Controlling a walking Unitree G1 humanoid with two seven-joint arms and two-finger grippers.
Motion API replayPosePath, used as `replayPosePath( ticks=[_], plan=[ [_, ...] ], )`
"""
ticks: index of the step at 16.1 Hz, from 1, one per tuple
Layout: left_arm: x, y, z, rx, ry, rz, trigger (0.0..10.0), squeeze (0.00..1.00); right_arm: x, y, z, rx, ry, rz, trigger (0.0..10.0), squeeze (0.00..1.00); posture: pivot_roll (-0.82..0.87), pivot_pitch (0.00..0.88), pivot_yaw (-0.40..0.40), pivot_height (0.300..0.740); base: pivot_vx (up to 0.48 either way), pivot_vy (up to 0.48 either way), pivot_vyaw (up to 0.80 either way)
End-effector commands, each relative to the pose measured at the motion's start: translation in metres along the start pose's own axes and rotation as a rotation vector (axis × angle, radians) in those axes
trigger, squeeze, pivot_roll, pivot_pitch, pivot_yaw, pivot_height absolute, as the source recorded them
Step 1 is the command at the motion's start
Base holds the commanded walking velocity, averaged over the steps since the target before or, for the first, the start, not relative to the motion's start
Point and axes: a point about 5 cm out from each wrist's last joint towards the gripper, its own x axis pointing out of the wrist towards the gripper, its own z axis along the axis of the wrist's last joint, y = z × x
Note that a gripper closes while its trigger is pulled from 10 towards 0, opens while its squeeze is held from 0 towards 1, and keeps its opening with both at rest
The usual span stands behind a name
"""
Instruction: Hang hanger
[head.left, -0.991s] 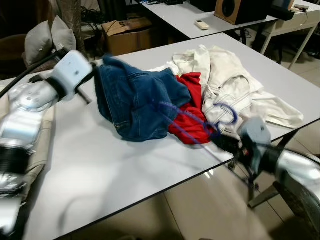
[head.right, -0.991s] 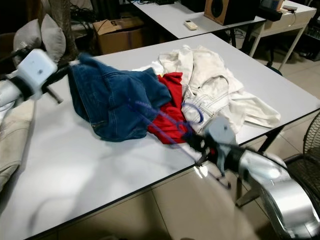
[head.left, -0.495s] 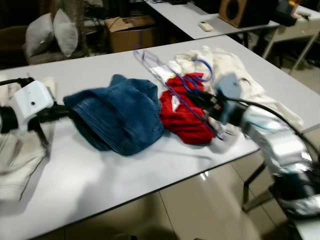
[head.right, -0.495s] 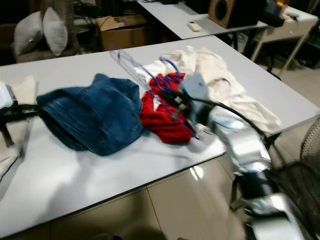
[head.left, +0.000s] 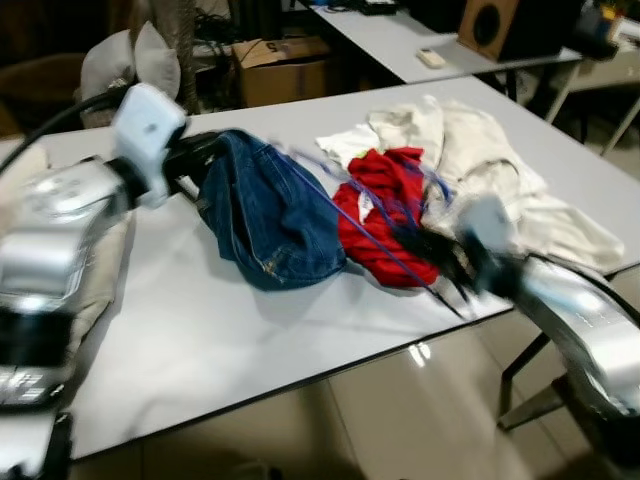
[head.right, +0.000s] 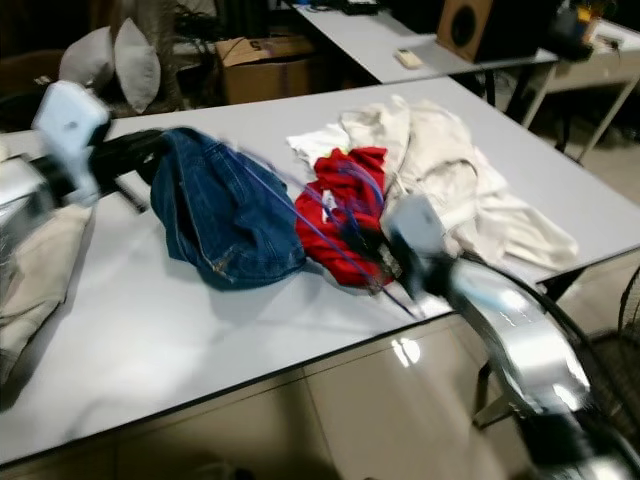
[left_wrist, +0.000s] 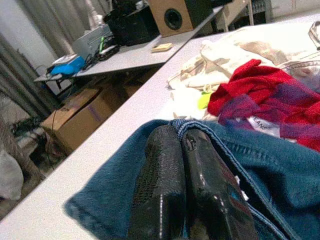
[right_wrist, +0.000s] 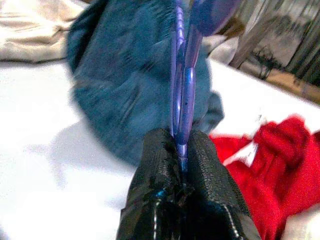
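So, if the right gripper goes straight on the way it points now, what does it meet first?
Probably the blue jeans: the right gripper, shut on the purple hanger, points along it at them. Depth is unclear.

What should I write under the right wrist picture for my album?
The right claw pinches a purple hanger above blue jeans, with red clothing beside them.

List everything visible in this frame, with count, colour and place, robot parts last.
Blue denim jeans: one, bunched mid-table.
Red garment: one, beside the jeans.
Cream clothing: pile, on the table's right part.
Translucent purple plastic hanger: one, reaching over the jeans.
White table: one, under the clothes.
Cardboard box: one, brown, behind the table.
Wooden speaker: one, on the far table.
Left gripper: shut on the jeans.
Right gripper: shut on the hanger.
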Motion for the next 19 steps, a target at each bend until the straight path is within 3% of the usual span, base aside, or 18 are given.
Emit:
replayPosePath(
  ticks=[1, 2, 3, 5, 10, 11, 12, 14, 15, 16, 18, 19],
  plan=[
    [0.006, 0.002, 0.007, 0.025, -0.014, 0.019, 0.0, 0.00, -0.006, 0.003, 0.011, -0.019, -0.025, 0.019, 10.0, 0.00, -0.16, 0.000, 0.093, 0.740, 0.000, 0.000, 0.00],
    [0.013, 0.005, 0.010, 0.033, -0.018, 0.042, 0.0, 0.00, -0.015, 0.009, 0.013, -0.008, -0.019, 0.036, 10.0, 0.00, -0.16, 0.000, 0.106, 0.740, 0.000, 0.000, 0.00],
    [0.020, 0.008, 0.015, 0.048, -0.026, 0.056, 0.0, 0.00, -0.026, 0.026, 0.020, 0.042, -0.041, 0.114, 10.0, 0.00, -0.17, 0.000, 0.113, 0.740, 0.000, 0.000, 0.00],
    [0.023, 0.007, 0.016, 0.061, -0.020, 0.040, 0.0, 0.00, -0.030, 0.038, 0.022, 0.066, -0.024, 0.185, 10.0, 0.00, -0.18, 0.000, 0.117, 0.740, 0.000, 0.000, 0.00],
    [0.010, 0.017, 0.008, 0.104, 0.015, 0.066, 0.0, 0.00, -0.035, 0.052, -0.001, 0.100, 0.216, 0.327, 10.0, 0.00, -0.16, 0.000, 0.086, 0.740, 0.000, 0.000, 0.00],
    [0.004, 0.019, 0.007, 0.115, 0.026, 0.054, 0.0, 0.00, -0.033, 0.044, -0.011, 0.072, 0.279, 0.277, 10.0, 0.00, -0.16, 0.000, 0.081, 0.740, 0.000, 0.000, 0.00],
    [-0.007, 0.018, 0.004, 0.147, 0.047, -0.014, 0.0, 0.00, -0.024, 0.023, -0.018, 0.027, 0.310, 0.142, 10.0, 0.00, -0.15, 0.000, 0.077, 0.740, 0.000, 0.000, 0.00],
    [-0.019, 0.012, 0.000, 0.231, 0.064, -0.126, 0.0, 0.00, -0.012, 0.000, -0.015, -0.009, 0.287, -0.007, 10.0, 0.00, -0.15, 0.000, 0.073, 0.740, 0.000, 0.000, 0.00],
    [-0.028, 0.014, -0.006, 0.266, 0.108, -0.159, 0.0, 0.00, -0.004, -0.012, -0.009, -0.022, 0.241, -0.079, 10.0, 0.00, -0.14, 0.000, 0.069, 0.740, 0.000, 0.000, 0.00],
    [-0.044, 0.020, -0.015, 0.300, 0.180, -0.193, 0.0, 0.00, 0.009, -0.031, 0.006, -0.048, 0.128, -0.194, 10.0, 0.00, -0.14, 0.000, 0.065, 0.740, 0.000, 0.000, 0.00],
    [-0.062, 0.035, -0.016, 0.335, 0.237, -0.155, 0.0, 0.00, 0.021, -0.045, 0.038, -0.030, -0.095, -0.262, 10.0, 0.00, -0.12, 0.000, 0.052, 0.740, 0.000, 0.000, 0.00],
    [-0.069, 0.040, -0.015, 0.336, 0.251, -0.146, 0.0, 0.00, 0.022, -0.049, 0.047, -0.028, -0.154, -0.290, 10.0, 0.00, -0.12, 0.000, 0.050, 0.740, 0.000, 0.000, 0.00]
  ],
)
